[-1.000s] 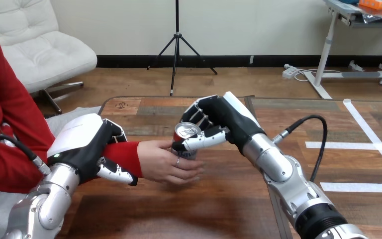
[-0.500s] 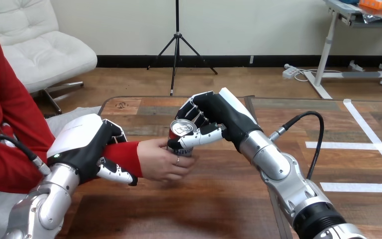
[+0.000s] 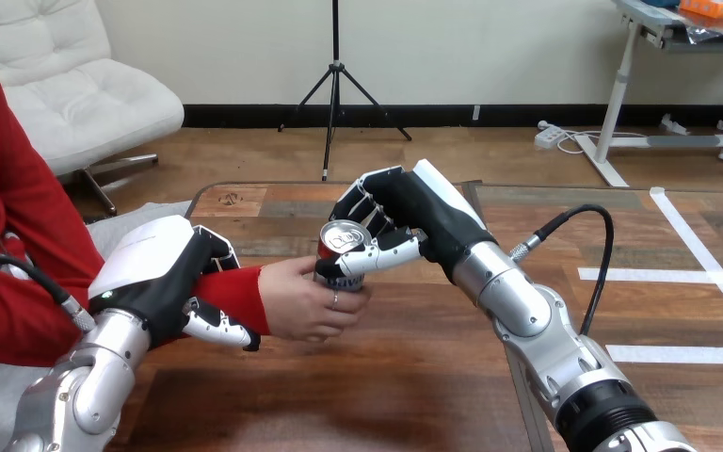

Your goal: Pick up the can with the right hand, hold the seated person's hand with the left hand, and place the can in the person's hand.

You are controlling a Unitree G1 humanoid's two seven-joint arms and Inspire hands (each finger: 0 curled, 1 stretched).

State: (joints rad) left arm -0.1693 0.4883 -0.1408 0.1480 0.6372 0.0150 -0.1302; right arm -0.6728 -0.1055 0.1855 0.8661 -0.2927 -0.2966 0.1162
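Spanning the lower half of the frame, the table (image 3: 414,377) lies under everything, and a dropped can would land on it. The left hand (image 3: 165,282), at lower left, has its fingers and thumb curled round the person's wrist (image 3: 231,297) at the red sleeve; a tug there could pull the person's palm off line. The right hand (image 3: 405,221), at centre, grips the can (image 3: 342,254), thumb across its front and fingers behind. The person's hand (image 3: 306,301), centre left, wraps the can's lower part, so both hands are on it. The can sits slightly tilted, above the table. Letting go before the person's grip is firm risks a slip; clinging on risks tipping it.
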